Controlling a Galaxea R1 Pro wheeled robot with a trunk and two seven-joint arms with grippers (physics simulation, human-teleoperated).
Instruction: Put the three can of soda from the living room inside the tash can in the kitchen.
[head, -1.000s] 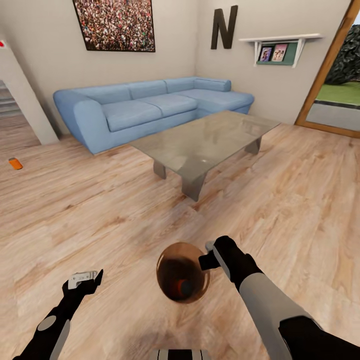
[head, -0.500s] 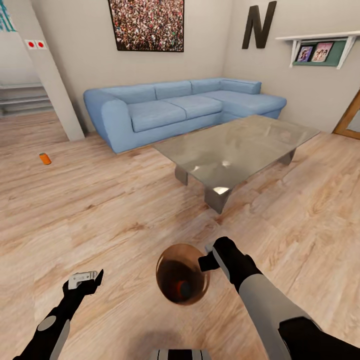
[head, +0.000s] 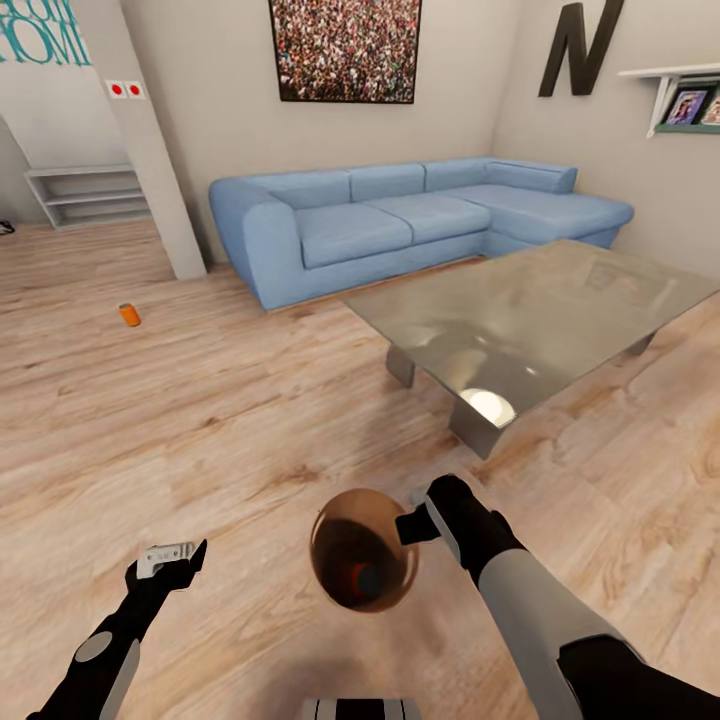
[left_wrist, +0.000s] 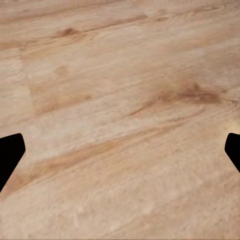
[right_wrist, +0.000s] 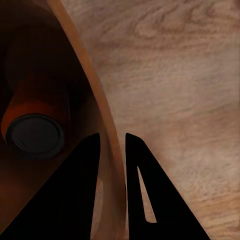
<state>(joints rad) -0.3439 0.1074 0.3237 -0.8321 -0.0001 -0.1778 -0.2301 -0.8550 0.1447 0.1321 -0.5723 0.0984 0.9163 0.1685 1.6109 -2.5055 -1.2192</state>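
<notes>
Pale wood flooring runs through a living room with a blue sofa (head: 400, 220) and a glass-topped low surface (head: 540, 310). Left to right: one small orange soda can (head: 129, 314) stands upright on the floor, uncollected; the left end effector (head: 170, 560) hangs released and empty; the round copper-brown trash can (head: 362, 548), mouth upward, holds an orange can (right_wrist: 35, 125) with its long axis tilted; the right end effector (head: 425, 520) pinches its rim. Judging by this, the kitchen trip remains.

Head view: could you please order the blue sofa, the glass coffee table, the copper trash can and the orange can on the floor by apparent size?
1. Blue sofa
2. Glass coffee table, nearly alike
3. Copper trash can
4. Orange can
</notes>
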